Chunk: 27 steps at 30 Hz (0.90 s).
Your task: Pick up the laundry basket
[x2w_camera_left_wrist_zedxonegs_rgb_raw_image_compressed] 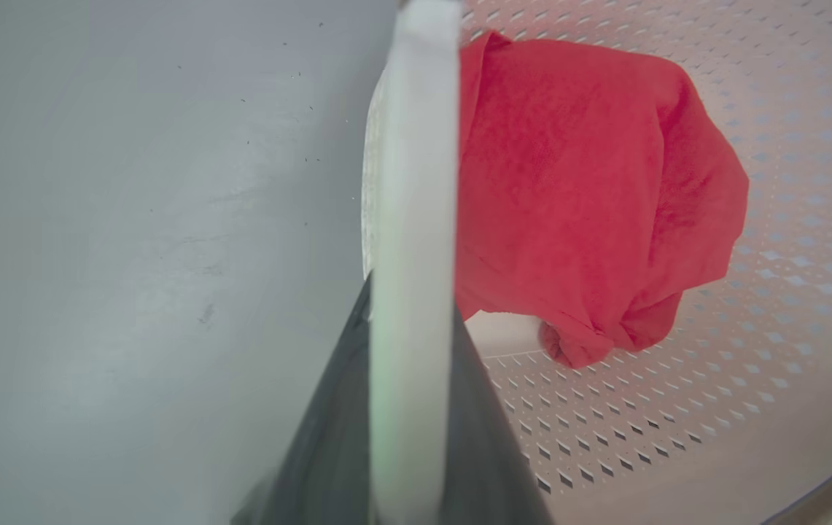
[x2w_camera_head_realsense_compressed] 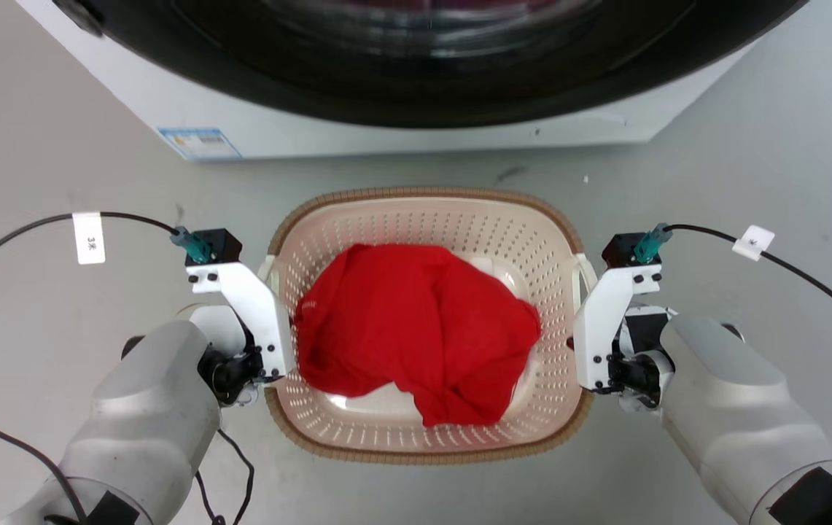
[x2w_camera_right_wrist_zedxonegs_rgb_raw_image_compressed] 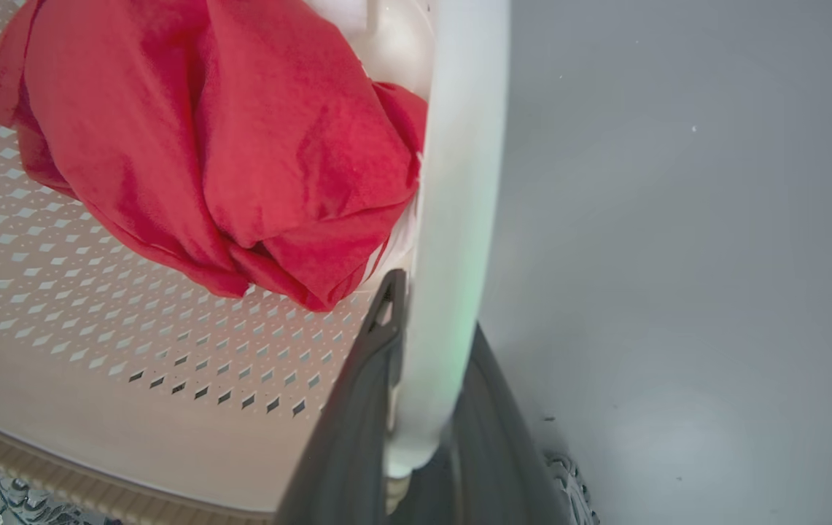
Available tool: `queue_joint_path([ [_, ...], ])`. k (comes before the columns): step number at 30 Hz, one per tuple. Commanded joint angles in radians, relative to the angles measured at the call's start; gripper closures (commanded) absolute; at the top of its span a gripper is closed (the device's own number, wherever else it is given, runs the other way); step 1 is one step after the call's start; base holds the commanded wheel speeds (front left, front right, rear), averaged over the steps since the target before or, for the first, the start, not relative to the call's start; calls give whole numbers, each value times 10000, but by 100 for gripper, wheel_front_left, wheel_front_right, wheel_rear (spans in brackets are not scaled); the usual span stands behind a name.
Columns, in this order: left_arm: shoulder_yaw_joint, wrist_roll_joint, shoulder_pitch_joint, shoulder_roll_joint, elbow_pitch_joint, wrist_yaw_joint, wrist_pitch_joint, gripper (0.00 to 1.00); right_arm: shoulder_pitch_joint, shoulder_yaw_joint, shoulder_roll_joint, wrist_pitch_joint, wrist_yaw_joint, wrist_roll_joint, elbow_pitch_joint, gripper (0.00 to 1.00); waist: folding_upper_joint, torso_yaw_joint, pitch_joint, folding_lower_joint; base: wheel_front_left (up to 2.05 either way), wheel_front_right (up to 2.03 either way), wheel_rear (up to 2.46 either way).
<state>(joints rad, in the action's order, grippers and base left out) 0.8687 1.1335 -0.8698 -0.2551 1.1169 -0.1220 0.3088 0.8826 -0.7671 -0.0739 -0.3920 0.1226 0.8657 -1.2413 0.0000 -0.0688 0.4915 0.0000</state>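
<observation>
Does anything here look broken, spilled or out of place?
Nothing stands out. The cream-pink perforated plastic laundry basket looks level and intact, crumpled red cloth inside; the left gripper and right gripper have their jaws around its white side handles.

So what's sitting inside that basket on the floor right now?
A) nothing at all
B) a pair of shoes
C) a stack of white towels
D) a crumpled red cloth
D: a crumpled red cloth lies in a heap on the bottom of the basket, and both wrist views show it against the perforated walls.
</observation>
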Motion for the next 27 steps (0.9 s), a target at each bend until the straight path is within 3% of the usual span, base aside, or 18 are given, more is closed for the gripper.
queue_joint_path([
  [1,45,112,21,475,-232,-152,53,100,-51,-59,427,-60,146,108,184,100,0,37,-717,0,0,0,0],
  [13,222,1063,627,463,-87,-154,1554,100,-431,-166,440,-2008,147,993,50,100,0,143,-3021,0,0,0,0],
  [27,339,1608,1304,593,206,-154,2171,100,-899,-265,441,-3129,147,1542,-227,100,0,246,-4775,0,0,0,0],
])
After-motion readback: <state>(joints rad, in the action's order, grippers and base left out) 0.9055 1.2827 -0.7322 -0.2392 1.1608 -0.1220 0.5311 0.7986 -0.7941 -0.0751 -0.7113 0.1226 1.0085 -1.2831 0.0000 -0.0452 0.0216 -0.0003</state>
